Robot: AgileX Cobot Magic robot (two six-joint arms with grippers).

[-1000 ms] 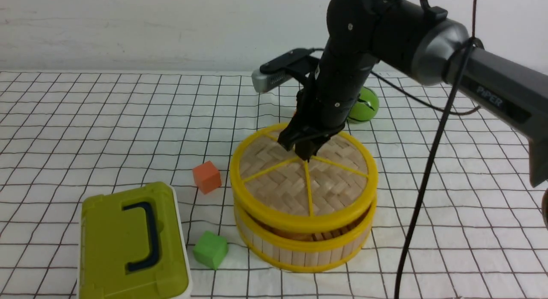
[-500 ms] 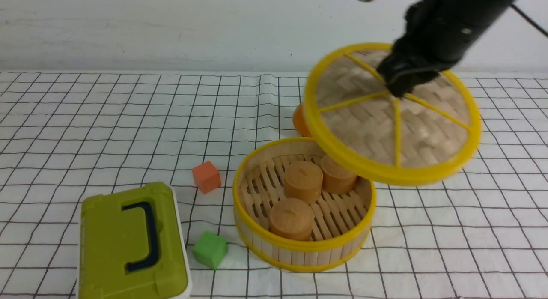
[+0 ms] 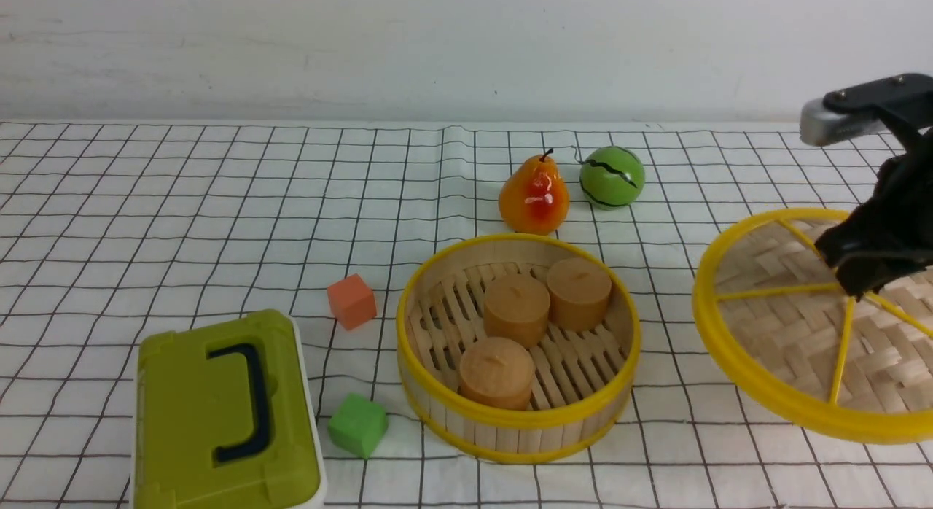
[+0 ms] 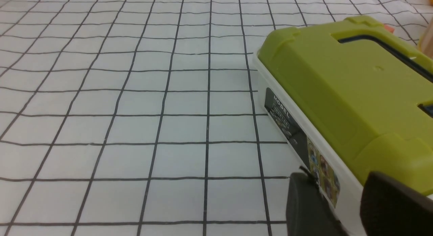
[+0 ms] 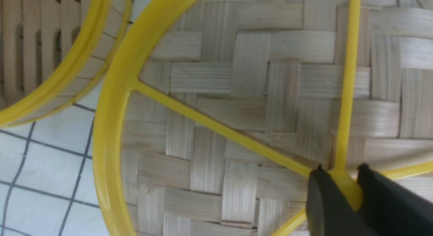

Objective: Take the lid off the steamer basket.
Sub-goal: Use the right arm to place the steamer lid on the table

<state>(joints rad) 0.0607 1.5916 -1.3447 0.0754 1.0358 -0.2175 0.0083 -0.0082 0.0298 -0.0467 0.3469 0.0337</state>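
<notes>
The steamer basket [image 3: 510, 430] stands uncovered in the middle of the checked cloth, with three tan round buns [image 3: 516, 306] on its slatted floor. The lid [image 3: 780, 341], woven bamboo with a yellow rim and spokes, hangs tilted to the right of the basket, low over the cloth. My right gripper [image 3: 851, 281] is shut on the lid's yellow hub [image 5: 342, 182], with a finger on each side. The basket's rim [image 5: 50, 90] shows beside the lid in the right wrist view. My left gripper [image 4: 338, 185] is open and empty, close to the olive-green box.
An olive-green box [image 3: 222, 414] with a dark handle sits at the front left, also in the left wrist view [image 4: 341, 84]. An orange cube [image 3: 352, 300] and a green cube [image 3: 357, 424] lie left of the basket. A pear [image 3: 534, 195] and a green ball [image 3: 612, 176] lie behind it.
My right gripper has lifted the lid off the basket, carried it to the right and lowered it beside the basket. The buns, the pear and the ball are now uncovered.
</notes>
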